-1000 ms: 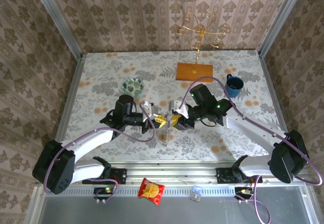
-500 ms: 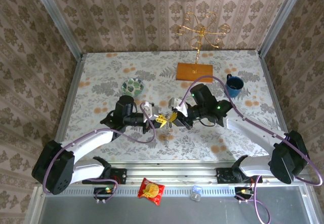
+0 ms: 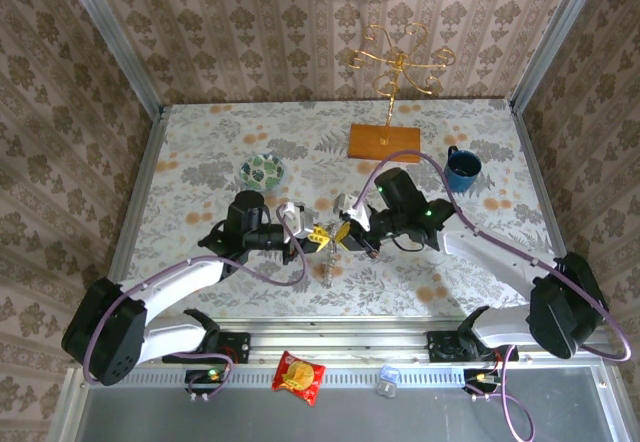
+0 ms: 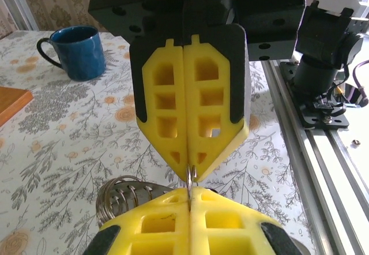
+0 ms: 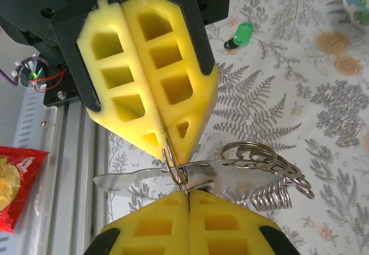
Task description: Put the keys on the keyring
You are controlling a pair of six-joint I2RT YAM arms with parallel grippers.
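Note:
Above the table's middle my left gripper [image 3: 318,232] and right gripper [image 3: 342,232] meet tip to tip. Both are shut on the keyring [image 5: 180,168], a small silver wire ring stretched between them. In the left wrist view the keyring [image 4: 191,180] runs from my left gripper [image 4: 190,191] up into the right gripper [image 4: 192,169]. The keys [image 5: 230,171], a flat silver piece with several rings and a coil, hang threaded through the keyring next to my right gripper [image 5: 189,192], below the left gripper [image 5: 168,146]. They dangle over the table [image 3: 328,265]. A small green and black piece shows beside my left gripper.
A blue mug [image 3: 462,169] stands at the right and a green-white bowl [image 3: 262,170] at the left. A gold wire stand on an orange wooden base [image 3: 385,140] is at the back. A red snack packet [image 3: 299,376] lies on the metal rail in front.
My right gripper has closed on the keyring and shifted slightly left and back. The left gripper stayed shut and in place, with the keys hanging below.

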